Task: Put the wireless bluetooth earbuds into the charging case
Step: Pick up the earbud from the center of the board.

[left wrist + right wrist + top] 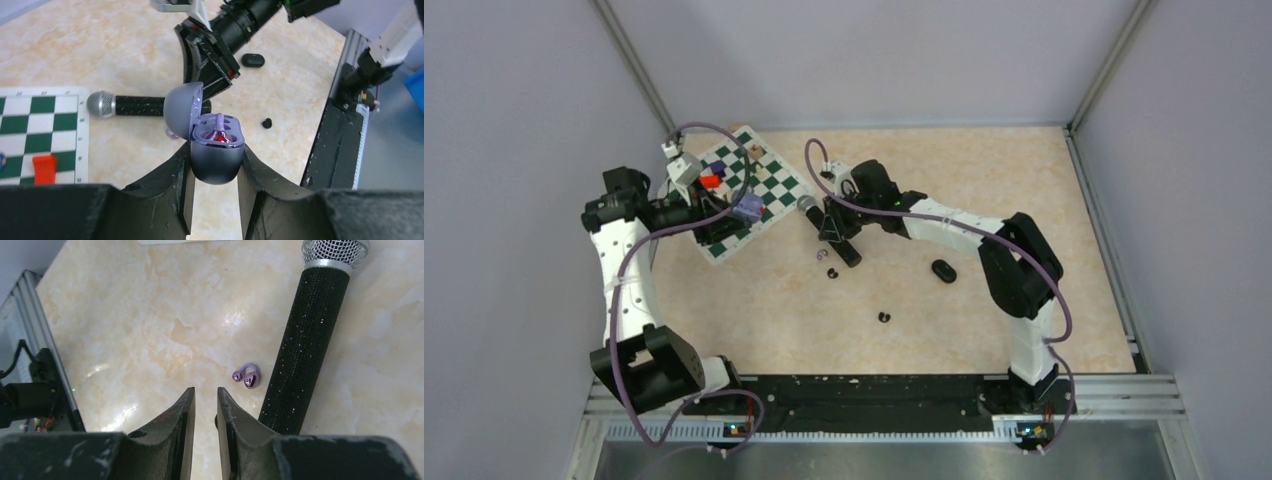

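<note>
My left gripper (216, 148) is shut on the open purple charging case (217, 162), held above the table with its lid (181, 107) swung back. One glossy purple earbud (220, 134) sits in a well of the case. A second purple earbud (248, 376) lies on the table beside the microphone (305, 345). My right gripper (205, 390) hovers just behind that earbud, jaws a narrow gap apart with nothing between them. A black earbud (832, 272) lies by the right fingers, and another black earbud (885, 317) lies nearer the front.
A closed black oval case (943, 270) rests on the table right of the right gripper. A green-and-white chessboard (776, 182) with a red piece (710, 181) lies at the back left, under the left arm. The black rail (335, 135) runs along the near edge.
</note>
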Motion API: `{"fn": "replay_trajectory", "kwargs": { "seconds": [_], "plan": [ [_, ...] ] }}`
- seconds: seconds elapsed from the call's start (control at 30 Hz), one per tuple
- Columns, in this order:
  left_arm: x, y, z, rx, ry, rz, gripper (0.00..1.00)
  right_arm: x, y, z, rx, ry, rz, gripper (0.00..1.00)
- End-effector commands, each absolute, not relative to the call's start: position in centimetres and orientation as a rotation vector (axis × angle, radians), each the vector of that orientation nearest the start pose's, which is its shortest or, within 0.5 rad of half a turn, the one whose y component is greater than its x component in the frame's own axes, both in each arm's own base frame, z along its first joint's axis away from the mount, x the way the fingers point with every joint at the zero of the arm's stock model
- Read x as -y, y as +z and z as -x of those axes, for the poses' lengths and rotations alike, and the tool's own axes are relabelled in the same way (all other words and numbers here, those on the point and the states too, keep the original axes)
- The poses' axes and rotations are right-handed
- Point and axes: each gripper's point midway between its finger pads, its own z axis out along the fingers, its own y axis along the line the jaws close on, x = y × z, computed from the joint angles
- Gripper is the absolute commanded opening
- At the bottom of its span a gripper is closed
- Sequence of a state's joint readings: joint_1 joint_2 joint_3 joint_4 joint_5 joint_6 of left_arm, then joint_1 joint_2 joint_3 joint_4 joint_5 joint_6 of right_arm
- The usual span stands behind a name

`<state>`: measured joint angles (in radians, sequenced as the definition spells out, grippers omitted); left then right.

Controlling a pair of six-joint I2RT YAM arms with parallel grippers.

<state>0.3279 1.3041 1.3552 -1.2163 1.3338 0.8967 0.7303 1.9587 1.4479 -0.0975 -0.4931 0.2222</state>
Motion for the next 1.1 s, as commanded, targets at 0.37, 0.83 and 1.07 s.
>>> {"fn": "replay_trajectory", "kwargs": {
  "seconds": [0.37, 0.83, 1.07],
  "plan": [
    [4.1, 29.5, -25.9, -1.668, -1.030, -0.570, 0.00, -44.9, 8.7, -33.7, -2.168, 0.572, 0.961, 0.25],
    [4.6, 29.7, -25.2, -1.640, -1.004, -0.597, 0.00, -44.2, 5.9, -34.4, -2.206, 0.408, 0.981, 0.27],
    [4.6, 29.7, -25.2, -1.635, -1.002, -0.599, 0.00, -44.0, 5.1, -34.0, -2.234, 0.410, 0.996, 0.29]
  ]
}}
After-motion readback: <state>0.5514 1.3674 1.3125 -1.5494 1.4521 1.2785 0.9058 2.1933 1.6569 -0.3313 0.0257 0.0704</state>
